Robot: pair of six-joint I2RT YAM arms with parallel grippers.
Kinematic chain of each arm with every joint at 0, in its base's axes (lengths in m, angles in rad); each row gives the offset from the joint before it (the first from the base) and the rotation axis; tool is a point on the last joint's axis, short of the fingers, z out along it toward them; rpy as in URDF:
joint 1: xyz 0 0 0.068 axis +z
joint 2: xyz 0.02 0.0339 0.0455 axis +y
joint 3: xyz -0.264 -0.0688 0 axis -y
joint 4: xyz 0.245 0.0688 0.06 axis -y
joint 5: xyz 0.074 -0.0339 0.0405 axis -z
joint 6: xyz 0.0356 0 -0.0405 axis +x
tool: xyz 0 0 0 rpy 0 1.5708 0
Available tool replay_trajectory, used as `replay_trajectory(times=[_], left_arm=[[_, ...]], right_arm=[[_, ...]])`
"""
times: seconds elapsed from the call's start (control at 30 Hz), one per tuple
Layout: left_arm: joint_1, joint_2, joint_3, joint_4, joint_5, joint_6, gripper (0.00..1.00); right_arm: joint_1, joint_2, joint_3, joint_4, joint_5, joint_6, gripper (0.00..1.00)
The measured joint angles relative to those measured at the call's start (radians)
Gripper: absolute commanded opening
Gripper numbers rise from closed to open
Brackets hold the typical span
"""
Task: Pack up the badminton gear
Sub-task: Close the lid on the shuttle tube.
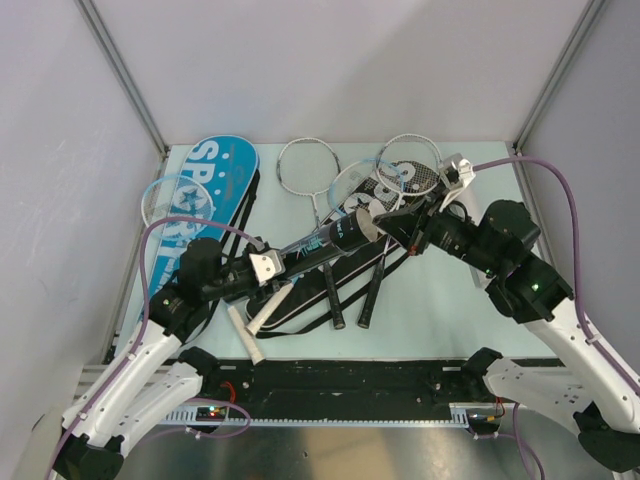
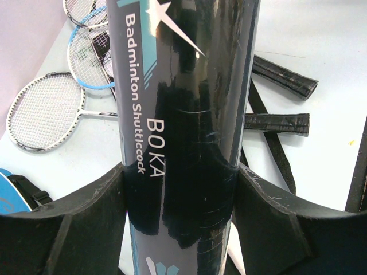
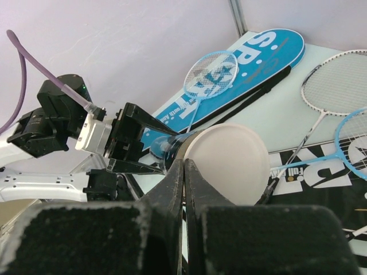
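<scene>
My left gripper [image 1: 265,266] is shut on a black shuttle tube [image 1: 315,245] marked "BOKA Badminton Shuttlecock" and holds it slanting above the table. In the left wrist view the tube [image 2: 183,114] fills the space between both pads [image 2: 86,223]. The tube's white cap [image 1: 364,226] faces my right gripper [image 1: 388,226]. In the right wrist view that gripper [image 3: 184,165] is shut, its tips against the left rim of the cap [image 3: 229,163]; I cannot tell whether they pinch it. No shuttlecocks show.
A blue SPORT bag [image 1: 215,185] lies at the left with a light-blue racket [image 1: 170,200] on it. A black bag [image 1: 400,185] lies under the arms. White-framed rackets [image 1: 310,165] lie at the back. Black handles [image 1: 333,295] and white handles [image 1: 247,338] lie near the front.
</scene>
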Motion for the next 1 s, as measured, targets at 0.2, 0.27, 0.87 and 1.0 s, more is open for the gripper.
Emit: replay_trajectory(times=[0.2, 0.27, 0.87, 1.0], left_arm=[[0.000, 0.000, 0.001, 0.000, 0.001, 0.000, 0.20], [0.000, 0.000, 0.003, 0.000, 0.001, 0.000, 0.20], [0.000, 0.006, 0.006, -0.029, 0.000, 0.001, 0.20], [0.000, 0.006, 0.006, -0.027, 0.001, 0.002, 0.20]], right_arm=[[0.014, 0.025, -0.008, 0.003, 0.000, -0.006, 0.00], [0.024, 0.030, -0.019, 0.004, 0.000, -0.006, 0.00], [0.033, 0.033, -0.113, 0.128, -0.028, 0.082, 0.00], [0.020, 0.018, -0.126, 0.140, -0.032, 0.106, 0.00]])
